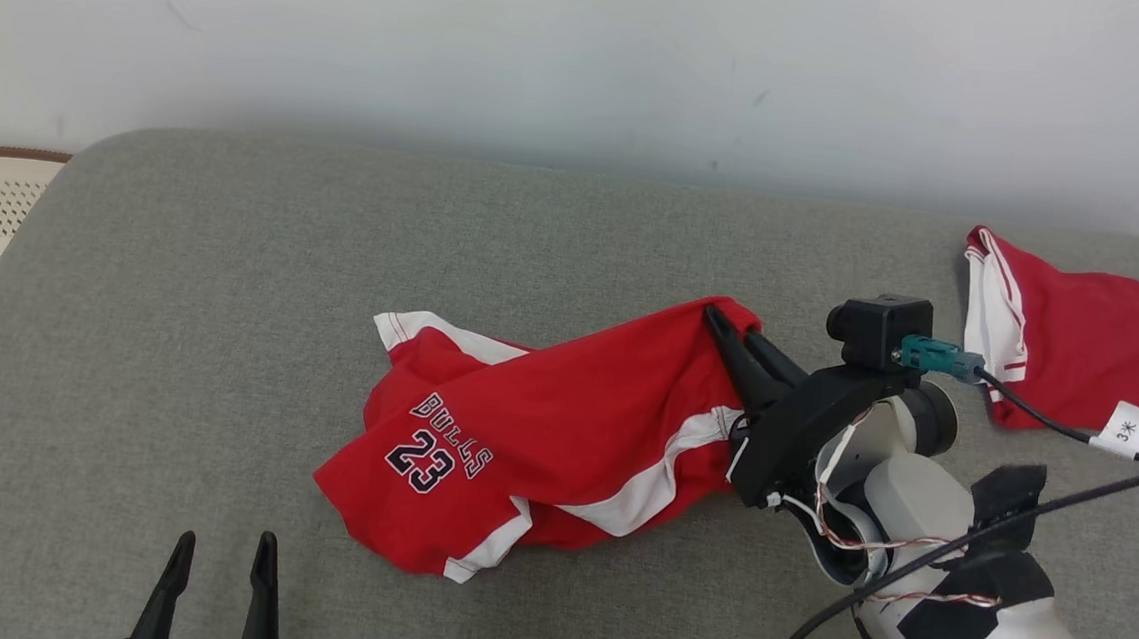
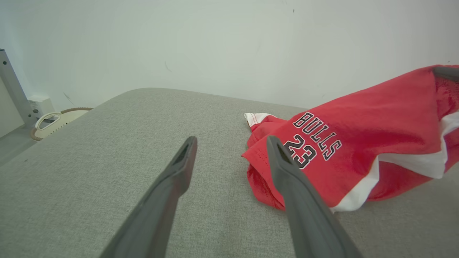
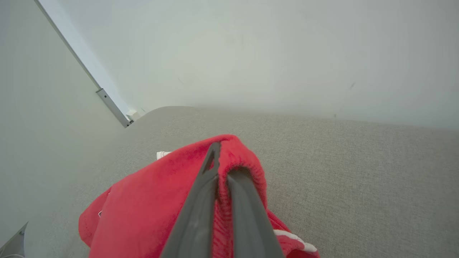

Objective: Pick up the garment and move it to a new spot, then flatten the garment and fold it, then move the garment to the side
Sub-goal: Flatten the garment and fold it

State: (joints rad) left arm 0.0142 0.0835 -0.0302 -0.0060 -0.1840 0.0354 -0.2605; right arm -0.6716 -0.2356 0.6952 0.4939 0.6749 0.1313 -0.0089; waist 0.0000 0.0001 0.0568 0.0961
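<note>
Right gripper (image 1: 732, 327) is clamped tight on the red garment (image 1: 542, 428) — fingers pinched together on a bunched fold at its right end, and that end is raised off the grey cushion (image 1: 232, 266). The garment, red with white trim and "BULLS 23" printed on it, sits crumpled about the middle of the cushion, its left part resting on the fabric. Left gripper (image 1: 225, 538) hovers at the cushion's near edge, left of centre — fingers spread wide, nothing between them. A second red garment (image 1: 1089, 346) lies at the cushion's right end, well apart from the first.
</note>
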